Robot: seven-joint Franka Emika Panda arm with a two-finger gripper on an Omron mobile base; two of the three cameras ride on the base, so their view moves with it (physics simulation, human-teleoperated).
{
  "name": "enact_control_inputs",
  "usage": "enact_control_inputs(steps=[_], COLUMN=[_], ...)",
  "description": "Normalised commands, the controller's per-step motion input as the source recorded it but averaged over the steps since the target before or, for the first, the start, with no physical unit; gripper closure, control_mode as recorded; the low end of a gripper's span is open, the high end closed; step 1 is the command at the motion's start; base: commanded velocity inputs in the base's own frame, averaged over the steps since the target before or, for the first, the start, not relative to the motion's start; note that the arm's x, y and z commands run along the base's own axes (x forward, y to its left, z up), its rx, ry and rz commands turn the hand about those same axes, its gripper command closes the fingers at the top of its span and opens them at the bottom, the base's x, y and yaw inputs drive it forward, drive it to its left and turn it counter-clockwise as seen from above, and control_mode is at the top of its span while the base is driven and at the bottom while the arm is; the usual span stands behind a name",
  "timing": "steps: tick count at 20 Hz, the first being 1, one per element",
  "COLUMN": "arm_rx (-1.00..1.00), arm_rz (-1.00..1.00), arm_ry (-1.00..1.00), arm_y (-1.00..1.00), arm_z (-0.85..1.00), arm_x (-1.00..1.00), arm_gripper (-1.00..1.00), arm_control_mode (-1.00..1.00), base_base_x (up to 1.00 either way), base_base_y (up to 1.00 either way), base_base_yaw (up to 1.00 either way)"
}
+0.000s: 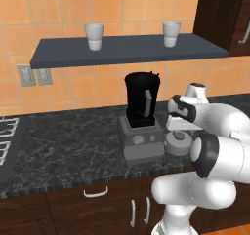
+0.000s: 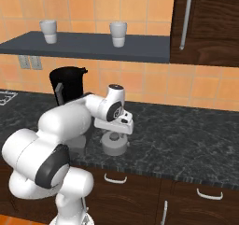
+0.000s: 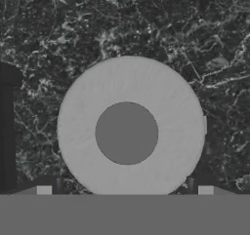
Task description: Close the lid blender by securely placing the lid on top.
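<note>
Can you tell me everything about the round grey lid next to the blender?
The round light-grey lid is a thick disc with a darker grey, round raised knob in its middle. It looks like smooth matte plastic. It lies flat on the black speckled stone counter, just to the right of the blender's boxy grey base, not on the tall black jar. The robot's gripper hangs right above it with its light grey fingertips spread to either side of the disc, not squeezing it yet.

The lid [image 3: 129,83] looks matt light grey, like plastic, with a darker smooth knob. The counter [image 1: 73,146] is dark, white-veined polished stone. The blender [image 1: 141,102] has a glossy black jar on a matt grey base. Dark wood-grain cabinets [image 2: 210,23] carry shiny metal handles.
</note>
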Motion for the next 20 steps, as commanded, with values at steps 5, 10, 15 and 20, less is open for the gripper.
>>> enact_control_inputs(steps=[5,10,15,20], arm_rx=[0.00,0.00,0.00,0.00], arm_rz=[0.00,0.00,0.00,0.00], arm_ry=[-0.01,-0.01,-0.01,-0.01], arm_y=[0.04,0.13,0.01,-0.01], arm_z=[-0.27,-0.24,-0.22,-0.15], arm_x=[0.01,0.00,0.15,0.30], arm_gripper=[-1.00,-1.00,-1.00,-1.00], arm_control_mode=[-1.00,-1.00,-1.00,-1.00], base_base_x=[0.00,0.00,0.00,0.00], base_base_y=[0.00,0.00,0.00,0.00], base_base_yaw=[0.00,0.00,0.00,0.00])
